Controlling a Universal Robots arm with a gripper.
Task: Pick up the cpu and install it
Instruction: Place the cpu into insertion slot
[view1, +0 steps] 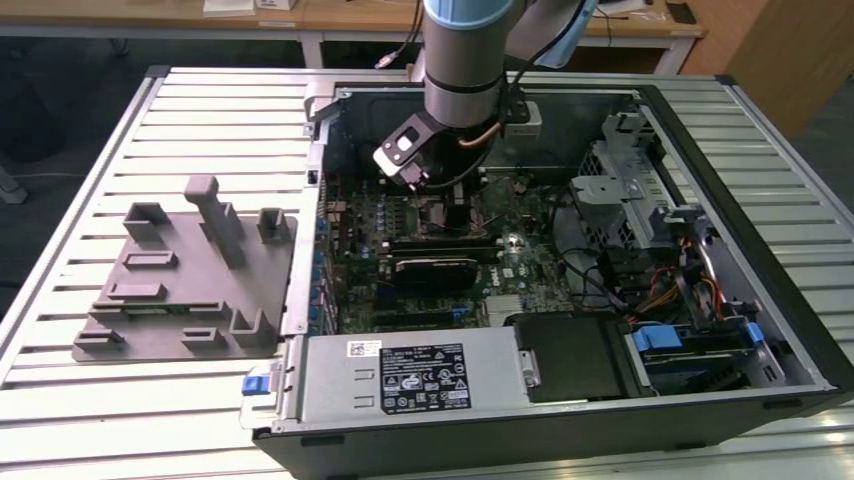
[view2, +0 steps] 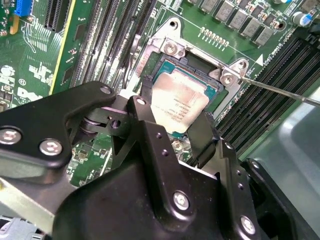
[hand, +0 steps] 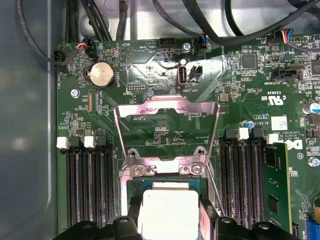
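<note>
The cpu (view2: 177, 102), a flat square chip with a shiny silver top, sits at the open socket (view2: 200, 65) on the green motherboard (view1: 521, 265) inside the open computer case. My gripper (view2: 172, 125) hangs right over it. The black fingers (view2: 142, 117) are on either side of the chip, but the gripper is open. In the first wrist view the cpu (hand: 168, 212) lies between the same fingers (hand: 131, 220), below the raised metal load plate (hand: 167, 112). In the exterior view the gripper (view1: 441, 195) is low over the board.
Memory slots (hand: 90, 185) flank the socket on both sides. A thin socket lever (view2: 280, 92) sticks out sideways. Black cables (hand: 100, 25) run along the case wall. A grey fixture plate (view1: 187, 290) with posts stands outside the case at the exterior view's left; the power supply (view1: 400, 375) is in front.
</note>
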